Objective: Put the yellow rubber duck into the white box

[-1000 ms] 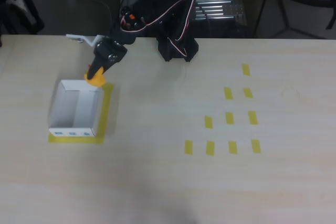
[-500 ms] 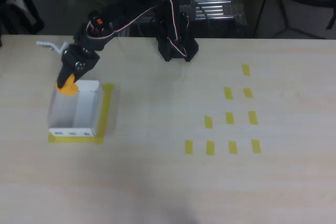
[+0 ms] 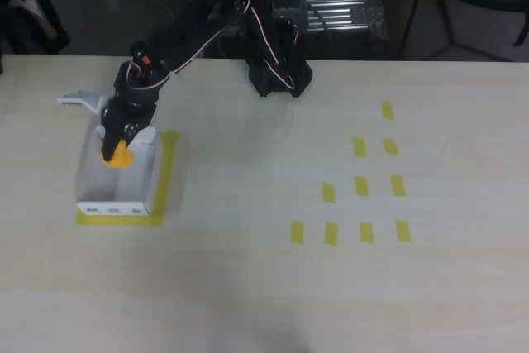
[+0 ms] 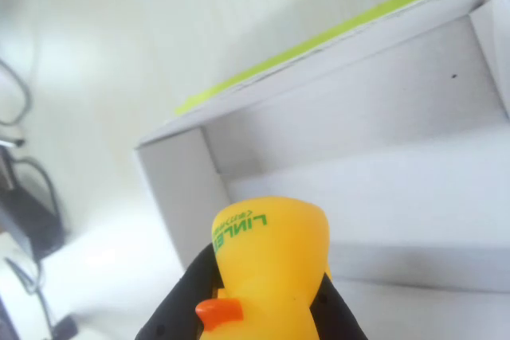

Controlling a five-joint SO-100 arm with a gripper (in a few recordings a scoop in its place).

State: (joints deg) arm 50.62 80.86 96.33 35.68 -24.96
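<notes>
In the wrist view the duck [image 4: 267,272] sits nearest the lens, pinched between the two dark fingers [image 4: 179,300] of the gripper [image 4: 255,308], which is clamped on its sides (green lettering on its base faces the camera). Just beyond the duck lies the open inside of the box [image 4: 382,157], its white walls and floor bare, with a strip of yellow tape [image 4: 335,33] along the box's far outer edge.

Overhead, the duck [image 3: 116,155] now hangs over the box [image 3: 116,196], inside its rim near the end closest to the arm's base [image 3: 279,76]. A second ago it was outside that rim, by the box's far right corner; half a second ago it was at the far left corner. So the carry looks finished (my judgement), and what remains is to open the fingers and let it drop.
</notes>
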